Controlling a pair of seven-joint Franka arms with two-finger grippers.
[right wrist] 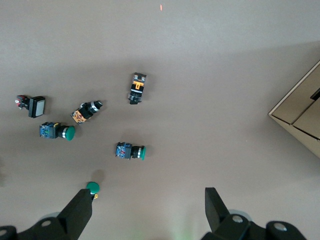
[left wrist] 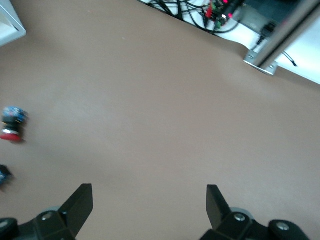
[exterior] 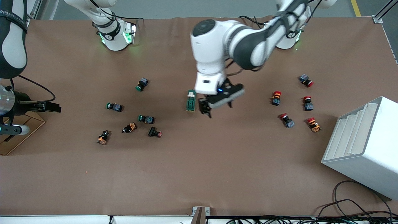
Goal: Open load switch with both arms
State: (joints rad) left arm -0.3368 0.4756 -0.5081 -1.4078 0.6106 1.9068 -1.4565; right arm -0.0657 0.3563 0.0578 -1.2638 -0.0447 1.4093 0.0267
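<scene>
The load switch (exterior: 191,100), a dark green block with a white lever piece at the end toward the bases, lies at mid-table. My left gripper (exterior: 217,107) hangs open just beside it, on the side toward the left arm's end, nothing between its fingers (left wrist: 80,202). The left wrist view shows only bare table under the left gripper (left wrist: 148,205); the switch is out of that view. My right gripper (exterior: 49,107) is open over the right arm's end of the table, well away from the switch. The right gripper (right wrist: 147,210) is empty in its wrist view.
Green-capped buttons (exterior: 143,84) (exterior: 114,106) (exterior: 146,119) and orange-black parts (exterior: 103,137) lie toward the right arm's end. Red-capped buttons (exterior: 276,98) (exterior: 307,103) sit toward the left arm's end, beside a white tiered bin (exterior: 363,146). A cardboard box (exterior: 18,133) is under the right arm.
</scene>
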